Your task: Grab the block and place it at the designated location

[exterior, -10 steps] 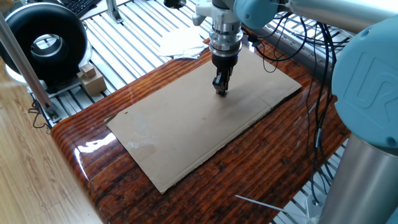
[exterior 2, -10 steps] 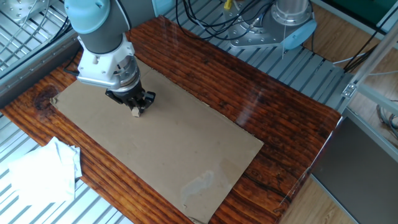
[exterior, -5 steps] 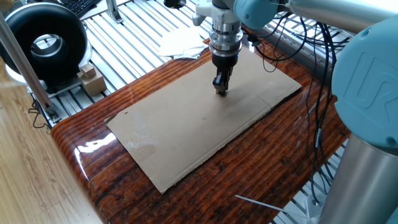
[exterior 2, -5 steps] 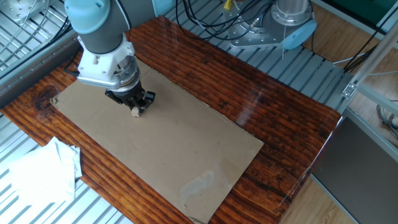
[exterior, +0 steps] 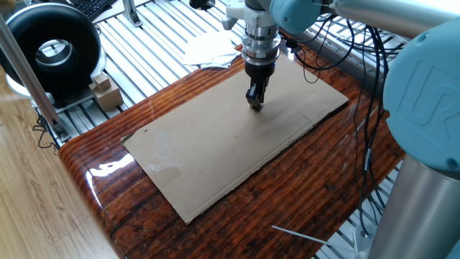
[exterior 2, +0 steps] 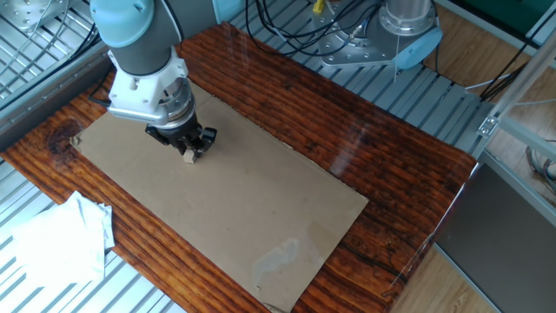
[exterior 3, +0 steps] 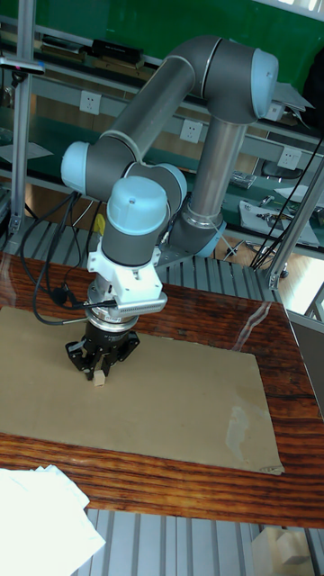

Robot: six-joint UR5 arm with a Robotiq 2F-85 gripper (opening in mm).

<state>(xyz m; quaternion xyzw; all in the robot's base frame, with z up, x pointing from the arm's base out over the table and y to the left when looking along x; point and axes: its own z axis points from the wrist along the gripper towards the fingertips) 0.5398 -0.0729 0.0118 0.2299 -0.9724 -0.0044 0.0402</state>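
My gripper (exterior: 255,103) points straight down over the far part of the flat tan cardboard sheet (exterior: 215,155). The block (exterior 2: 188,156), a tiny light-tan wooden cube, pokes out from between the fingertips just at the cardboard surface. The gripper (exterior 2: 188,151) is shut on the block. In the tall fixed view the block (exterior 3: 100,383) shows under the black fingers of the gripper (exterior 3: 99,373). I cannot see the designated location in any view; it may be hidden under the gripper.
The cardboard lies on a glossy dark wooden table (exterior: 136,216). White crumpled paper (exterior 2: 56,239) lies beside the sheet. Small cardboard boxes (exterior: 106,90) and a black round device (exterior: 54,47) stand off the table. Cables (exterior: 359,65) hang by the arm's base.
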